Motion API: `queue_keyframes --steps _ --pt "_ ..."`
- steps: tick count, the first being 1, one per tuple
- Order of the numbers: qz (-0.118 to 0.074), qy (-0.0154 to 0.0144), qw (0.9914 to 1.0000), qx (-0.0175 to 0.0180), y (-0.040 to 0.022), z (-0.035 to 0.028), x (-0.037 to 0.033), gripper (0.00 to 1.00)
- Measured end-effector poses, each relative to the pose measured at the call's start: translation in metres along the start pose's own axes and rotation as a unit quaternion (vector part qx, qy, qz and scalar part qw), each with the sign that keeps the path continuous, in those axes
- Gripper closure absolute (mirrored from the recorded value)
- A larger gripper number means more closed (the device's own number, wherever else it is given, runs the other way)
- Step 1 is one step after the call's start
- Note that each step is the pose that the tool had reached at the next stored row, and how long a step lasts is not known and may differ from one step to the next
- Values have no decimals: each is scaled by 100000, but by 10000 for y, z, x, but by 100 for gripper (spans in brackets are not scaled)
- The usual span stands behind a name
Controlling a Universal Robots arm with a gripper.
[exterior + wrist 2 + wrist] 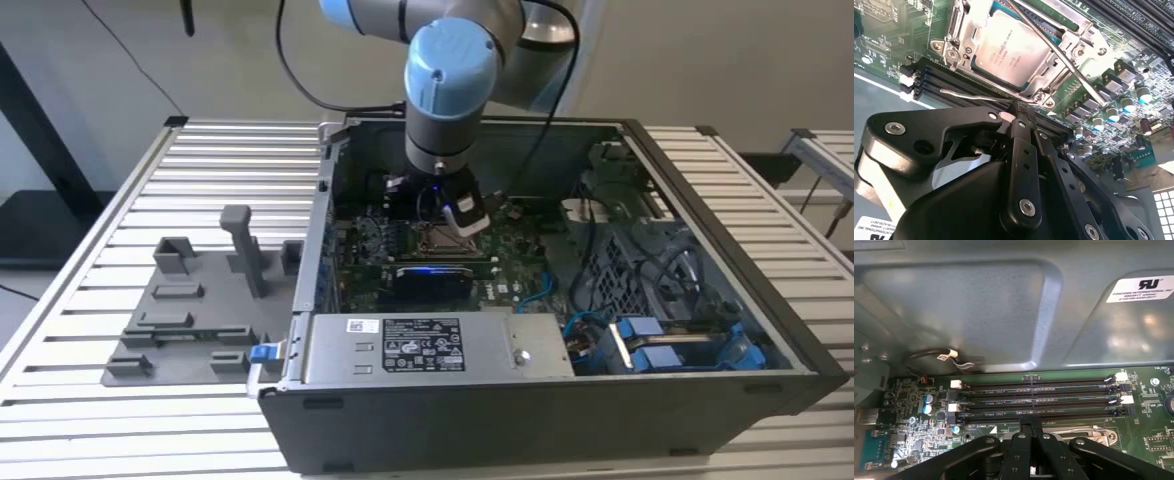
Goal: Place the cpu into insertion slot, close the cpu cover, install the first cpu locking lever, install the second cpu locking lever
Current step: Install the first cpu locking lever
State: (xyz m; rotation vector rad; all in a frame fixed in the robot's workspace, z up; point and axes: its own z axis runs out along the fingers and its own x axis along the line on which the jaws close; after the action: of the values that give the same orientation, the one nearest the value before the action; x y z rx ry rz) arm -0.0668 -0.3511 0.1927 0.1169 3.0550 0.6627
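The cpu (1009, 47) lies flat in the insertion slot (438, 240), silver-grey face up, as the second wrist view shows. The cpu cover (966, 35) is folded down over it, its silvery frame bordering the chip on all visible sides. One locking lever (1054, 49), a straight metal rod, runs diagonally across one side of the cover; whether it is latched cannot be told. A second lever (974, 95), thinner in appearance, lies along the near edge of the socket, just beside the black memory slots (954, 80).

The gripper (1014, 112) is lowered inside the computer case (534, 420), with its black fingers (1021, 150) pressed together at the tip. That tip sits at the inner end of the second lever (contact with the rod cannot be confirmed), just short of the socket's corner. In the first wrist view the gripper (1030, 427) hangs over the green motherboard (904, 440), next to the four parallel memory slots (1039, 397).

In the exterior view the arm (447, 90) descends from above into the open case, its gripper (454, 215) over the socket area. The labelled power supply box (427, 345) lies along the case's near wall. A grey fixture tray (187, 320) rests on the slatted table (134, 180), at the exterior view's left, well apart from the gripper.
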Motion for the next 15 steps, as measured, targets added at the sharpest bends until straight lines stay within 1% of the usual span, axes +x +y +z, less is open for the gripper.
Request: queue_keyframes --steps 7,15 --pt "2 2 100000 4 -1 17 -33 89" --pt "-3 -3 100000 -2 1 38 -105 89"
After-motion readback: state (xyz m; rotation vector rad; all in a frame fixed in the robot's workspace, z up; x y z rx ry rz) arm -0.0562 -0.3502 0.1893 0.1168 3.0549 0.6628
